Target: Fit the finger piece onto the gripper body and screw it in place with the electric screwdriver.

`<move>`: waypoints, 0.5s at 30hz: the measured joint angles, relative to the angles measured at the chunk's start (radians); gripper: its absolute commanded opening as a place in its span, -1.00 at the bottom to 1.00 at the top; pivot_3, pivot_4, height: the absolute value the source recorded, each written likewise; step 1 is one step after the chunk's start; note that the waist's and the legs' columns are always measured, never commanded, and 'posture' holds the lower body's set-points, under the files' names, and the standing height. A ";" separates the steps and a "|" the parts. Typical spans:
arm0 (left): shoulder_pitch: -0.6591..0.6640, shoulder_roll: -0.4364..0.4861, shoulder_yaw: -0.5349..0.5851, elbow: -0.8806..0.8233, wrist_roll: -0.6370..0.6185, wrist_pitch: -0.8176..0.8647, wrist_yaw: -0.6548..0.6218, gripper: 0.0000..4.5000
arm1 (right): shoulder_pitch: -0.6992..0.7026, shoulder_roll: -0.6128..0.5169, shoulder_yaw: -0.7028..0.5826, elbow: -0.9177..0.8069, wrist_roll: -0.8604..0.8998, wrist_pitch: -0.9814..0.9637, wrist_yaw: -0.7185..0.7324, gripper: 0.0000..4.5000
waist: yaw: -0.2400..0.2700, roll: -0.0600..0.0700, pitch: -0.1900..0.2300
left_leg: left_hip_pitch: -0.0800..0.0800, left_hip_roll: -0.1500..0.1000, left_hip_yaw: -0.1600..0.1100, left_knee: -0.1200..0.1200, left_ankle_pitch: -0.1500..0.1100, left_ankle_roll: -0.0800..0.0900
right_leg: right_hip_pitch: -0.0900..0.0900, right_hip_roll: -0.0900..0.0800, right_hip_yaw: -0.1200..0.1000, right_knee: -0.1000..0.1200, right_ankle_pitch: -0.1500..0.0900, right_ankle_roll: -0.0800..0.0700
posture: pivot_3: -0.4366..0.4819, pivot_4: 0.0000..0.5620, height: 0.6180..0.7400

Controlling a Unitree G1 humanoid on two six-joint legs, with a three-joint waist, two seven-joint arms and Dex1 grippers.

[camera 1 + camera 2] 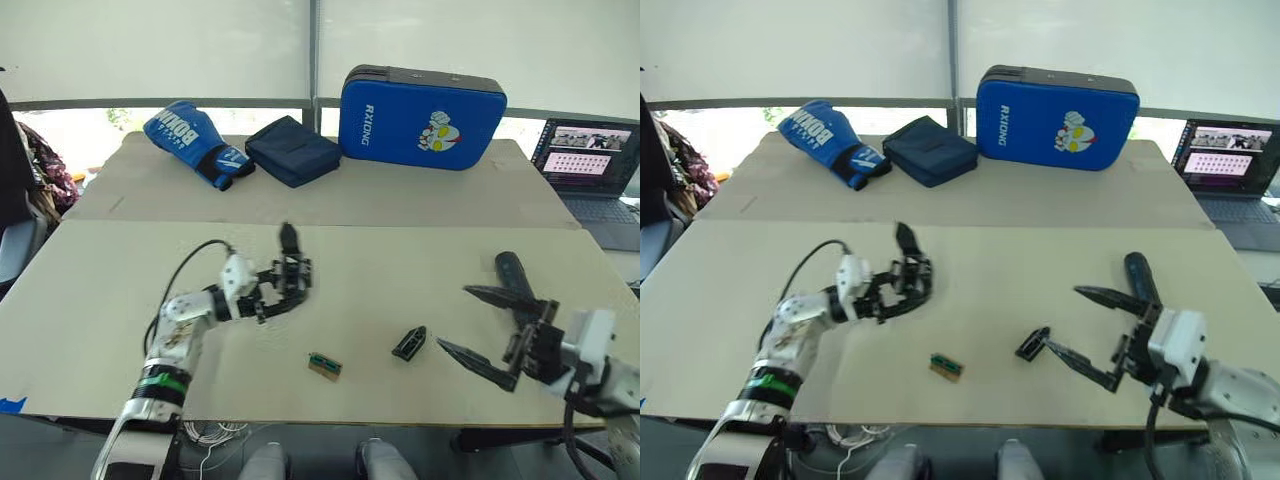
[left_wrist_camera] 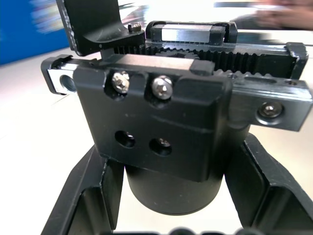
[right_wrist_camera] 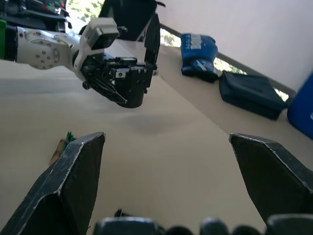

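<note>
Black fingers of my left gripper (image 1: 283, 285) pinch the gripper body (image 1: 290, 262) by its round base and hold it lifted above the table (image 1: 120, 300), its upright finger pointing up; the left wrist view shows its toothed rack and screw heads close in. Further right, a small green-and-tan block (image 1: 324, 365) lies on the table, then the finger piece (image 1: 409, 342), flat and untouched. My right gripper (image 1: 1092, 330) hovers with its fingers spread wide, one tip just beside that piece. Behind it lies the electric screwdriver (image 1: 512, 273). I judge I am at the pick-up of the finger piece: next I must lower, straddle the wedge, and close on it before carrying it over to the body.
</note>
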 measured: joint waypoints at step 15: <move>-0.127 -0.093 -0.066 0.328 0.138 -0.154 0.014 0.06 | 0.246 0.086 -0.064 -0.124 0.012 0.000 -0.071 1.00 | -0.006 -0.001 0.000 | 0.000 -0.001 -0.001 0.000 0.000 0.000 | 0.001 0.000 0.001 0.000 -0.001 0.001 | -0.05 -0.47 1.00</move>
